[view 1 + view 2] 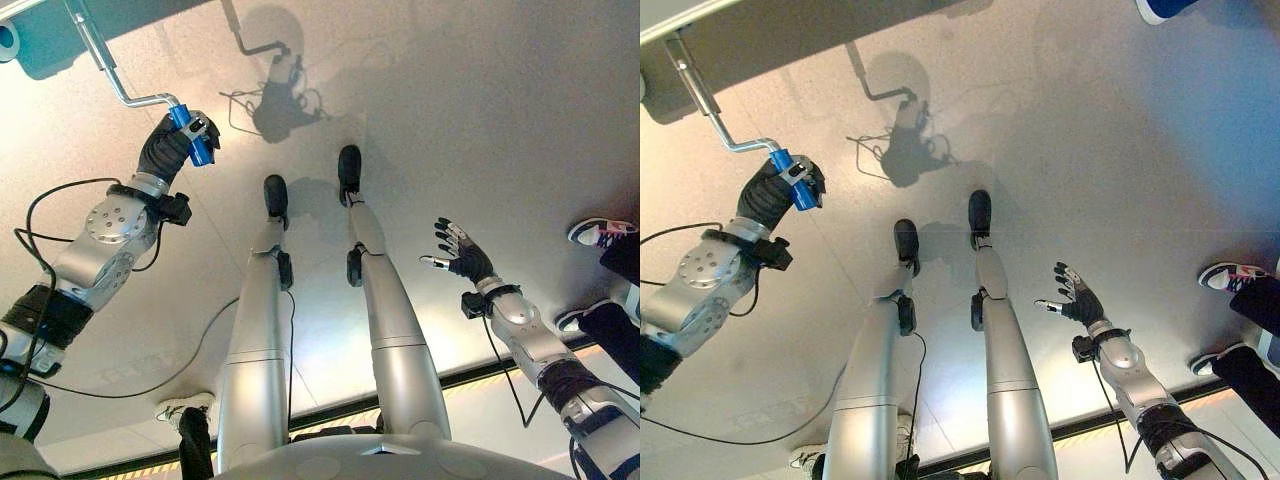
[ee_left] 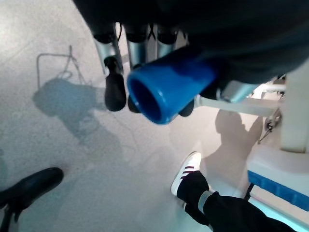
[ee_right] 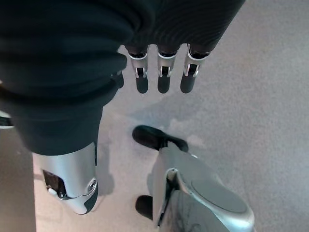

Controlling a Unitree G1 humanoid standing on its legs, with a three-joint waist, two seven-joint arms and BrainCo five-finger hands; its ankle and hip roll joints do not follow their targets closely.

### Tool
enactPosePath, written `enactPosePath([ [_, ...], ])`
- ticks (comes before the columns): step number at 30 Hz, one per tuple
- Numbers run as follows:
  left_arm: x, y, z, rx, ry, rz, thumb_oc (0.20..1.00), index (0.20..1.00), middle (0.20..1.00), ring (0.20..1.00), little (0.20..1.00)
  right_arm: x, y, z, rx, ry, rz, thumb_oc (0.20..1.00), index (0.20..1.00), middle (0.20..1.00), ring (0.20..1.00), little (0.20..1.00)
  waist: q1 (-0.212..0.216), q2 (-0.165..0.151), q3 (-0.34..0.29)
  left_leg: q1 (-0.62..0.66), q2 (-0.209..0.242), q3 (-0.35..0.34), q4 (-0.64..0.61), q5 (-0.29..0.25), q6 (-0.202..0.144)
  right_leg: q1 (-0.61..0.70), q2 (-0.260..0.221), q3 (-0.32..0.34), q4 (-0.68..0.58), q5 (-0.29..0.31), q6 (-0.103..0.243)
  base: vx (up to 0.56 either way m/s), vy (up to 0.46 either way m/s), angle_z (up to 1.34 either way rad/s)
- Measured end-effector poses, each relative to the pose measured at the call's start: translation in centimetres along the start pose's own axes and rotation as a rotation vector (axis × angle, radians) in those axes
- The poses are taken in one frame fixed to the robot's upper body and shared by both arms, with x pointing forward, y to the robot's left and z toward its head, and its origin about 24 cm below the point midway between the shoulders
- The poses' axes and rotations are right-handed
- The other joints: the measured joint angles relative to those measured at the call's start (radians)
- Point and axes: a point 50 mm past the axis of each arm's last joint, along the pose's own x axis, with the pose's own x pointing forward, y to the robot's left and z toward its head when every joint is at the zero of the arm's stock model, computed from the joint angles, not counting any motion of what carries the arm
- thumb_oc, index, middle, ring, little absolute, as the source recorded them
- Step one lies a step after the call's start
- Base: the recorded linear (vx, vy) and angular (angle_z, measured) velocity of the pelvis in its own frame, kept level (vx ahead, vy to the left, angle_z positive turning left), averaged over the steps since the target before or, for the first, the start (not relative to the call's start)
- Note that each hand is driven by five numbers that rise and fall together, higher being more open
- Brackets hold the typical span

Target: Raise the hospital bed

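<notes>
Under the bed frame (image 1: 60, 20), your left hand (image 1: 172, 140) is curled round the blue crank handle (image 1: 190, 134); keep that wrap firm and turn in smooth full circles, leaving your right hand (image 1: 458, 252) spread, idle above the floor (image 1: 480, 120)

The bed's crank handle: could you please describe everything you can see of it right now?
The crank handle is a bent silver metal rod reaching down from the grey bed frame, stepped sideways and ending in a smooth blue, hollow-ended grip that looks like plastic. The left hand has its fingers curled round the grip. Nothing else touches it.
</notes>
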Motion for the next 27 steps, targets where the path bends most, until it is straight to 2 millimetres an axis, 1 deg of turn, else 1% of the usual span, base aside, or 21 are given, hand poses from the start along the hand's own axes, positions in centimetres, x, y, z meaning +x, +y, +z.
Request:
enactPosePath([
  [4, -0.8, 0.5, 0.3, 0.000, -0.011, 0.011, 0.200, 0.200, 0.200, 0.200, 0.200, 0.0, -0.2, 0.1, -0.002, -0.006, -0.008, 1.000, 1.000, 1.000, 1.000, 1.000, 0.009, 0.001, 0.001, 0.001, 0.000, -0.005, -0.001, 0.004, -0.005, 0.000, 0.001, -0.003, 0.002, -0.001, -0.001, 0.00, 0.001, 0.02],
  [8, -1.3, 0.8, 0.3, -0.007, -0.016, 0.025, 0.200, 0.200, 0.200, 0.200, 0.200, -0.3, -0.4, -0.2, -0.016, 0.000, -0.011, 1.000, 1.000, 1.000, 1.000, 1.000, 0.020, 0.013, 0.008, 0.004, 0.000, -0.009, -0.002, 0.005, -0.007, 0.003, 0.002, -0.005, 0.003, -0.001, -0.001, 0.00, 0.000, 0.00],
  [9, -1.4, 0.8, 0.3, -0.009, -0.014, 0.028, 0.200, 0.200, 0.200, 0.200, 0.200, -0.4, -0.5, -0.2, -0.022, 0.003, -0.011, 1.000, 1.000, 1.000, 1.000, 1.000, 0.026, 0.018, 0.011, 0.007, 0.000, -0.011, -0.003, 0.005, -0.008, 0.006, 0.002, -0.006, 0.003, -0.002, -0.002, 0.00, 0.000, 0.00],
  [13, -2.2, 1.4, -0.2, -0.014, 0.003, 0.053, 0.200, 0.200, 0.200, 0.200, 0.200, -0.5, -0.7, -0.2, -0.026, 0.002, -0.013, 1.000, 1.000, 1.000, 1.000, 1.000, 0.029, 0.020, 0.011, 0.021, -0.001, -0.012, -0.014, 0.006, -0.009, 0.016, 0.002, -0.006, 0.003, -0.007, -0.003, 0.00, 0.000, 0.00],
  [20, -2.5, 1.7, -0.4, -0.022, 0.004, 0.066, 0.200, 0.200, 0.200, 0.200, 0.200, -0.4, -0.9, 0.2, -0.023, -0.017, -0.020, 1.000, 1.000, 1.000, 1.000, 1.000, 0.031, 0.020, 0.011, 0.029, -0.002, -0.012, -0.016, 0.006, -0.009, 0.021, 0.001, -0.007, 0.003, -0.006, -0.008, 0.00, 0.000, 0.00],
  [22, -2.8, 2.1, -0.9, -0.020, 0.022, 0.084, 0.200, 0.200, 0.200, 0.200, 0.200, -0.4, -0.8, 0.3, -0.025, -0.023, -0.018, 1.000, 1.000, 1.000, 1.000, 1.000, 0.031, 0.022, 0.011, 0.037, -0.002, -0.012, -0.017, 0.005, -0.010, 0.029, 0.001, -0.007, 0.003, -0.008, -0.008, 0.00, 0.000, 0.00],
  [27, -3.0, 2.6, -1.3, -0.022, 0.036, 0.109, 0.200, 0.200, 0.200, 0.200, 0.200, -1.0, -1.6, 0.2, -0.048, -0.015, -0.032, 1.000, 1.000, 1.000, 1.000, 1.000, 0.043, 0.032, 0.011, 0.040, -0.002, -0.012, -0.018, 0.006, -0.010, 0.032, 0.001, -0.007, 0.003, -0.010, -0.004, 0.00, 0.000, 0.00],
])
